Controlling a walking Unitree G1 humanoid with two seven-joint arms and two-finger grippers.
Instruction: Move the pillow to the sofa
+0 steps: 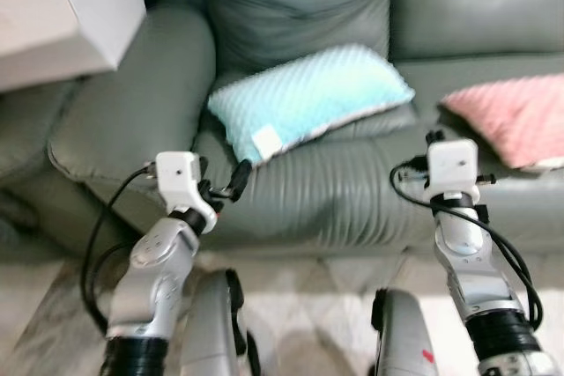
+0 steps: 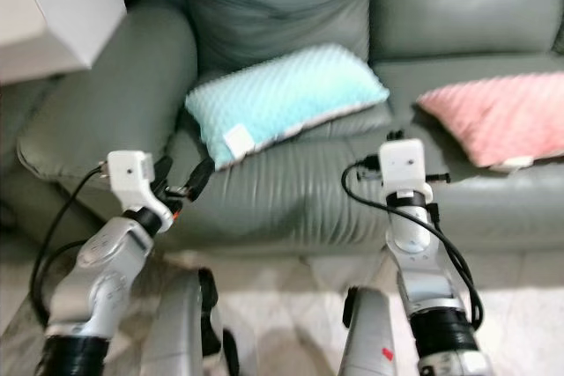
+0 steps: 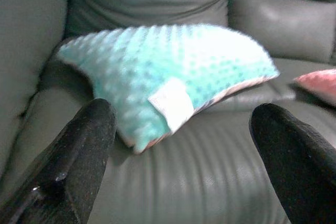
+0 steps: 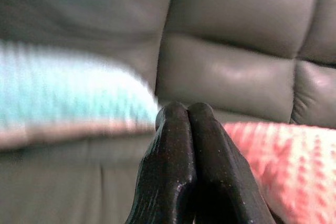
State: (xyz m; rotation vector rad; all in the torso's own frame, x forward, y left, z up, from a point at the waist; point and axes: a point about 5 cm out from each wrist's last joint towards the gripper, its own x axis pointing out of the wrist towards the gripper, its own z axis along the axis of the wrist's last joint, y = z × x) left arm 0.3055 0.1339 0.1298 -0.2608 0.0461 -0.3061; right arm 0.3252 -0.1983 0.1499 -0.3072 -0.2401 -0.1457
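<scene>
A teal dimpled pillow (image 1: 308, 99) with a white tag lies on the seat of the grey-green leather sofa (image 1: 335, 195), leaning toward the backrest. My left gripper (image 3: 184, 111) is open just before the seat's front edge. It points at the pillow's tagged corner (image 3: 170, 103) without touching it. My right gripper (image 4: 187, 111) is shut with nothing between its fingers. It is held over the front of the seat, between the teal pillow (image 4: 63, 93) and a pink one.
A pink dimpled pillow (image 1: 515, 116) lies on the seat to the right. A white box (image 1: 62, 11) rests over the sofa's left armrest (image 1: 132, 112). Pale tiled floor (image 1: 308, 305) runs in front of the sofa, with my legs below.
</scene>
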